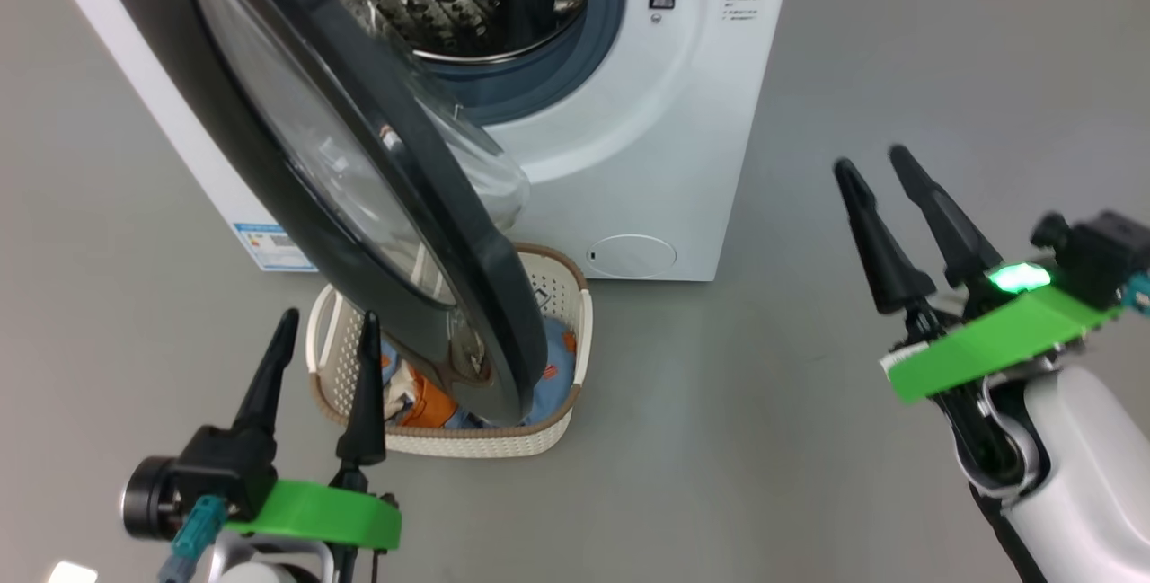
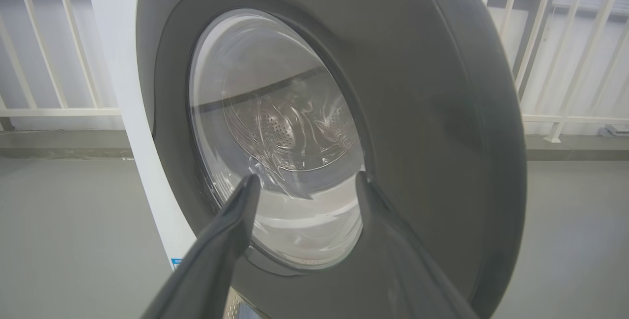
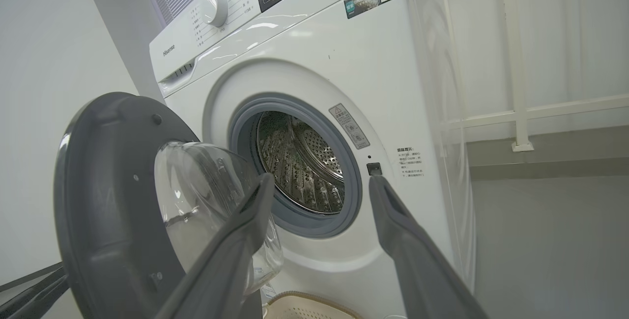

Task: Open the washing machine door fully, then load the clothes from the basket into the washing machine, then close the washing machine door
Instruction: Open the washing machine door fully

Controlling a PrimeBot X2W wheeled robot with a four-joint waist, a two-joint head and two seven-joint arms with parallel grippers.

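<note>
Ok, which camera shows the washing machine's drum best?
The right wrist view: the drum sits nearly whole inside the grey gasket. The head view crops its top and the door covers its left side. The left wrist view gives a warped glimpse through the door glass.

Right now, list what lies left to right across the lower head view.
In order: left gripper → basket → round white cap on the washing machine → right gripper.
</note>
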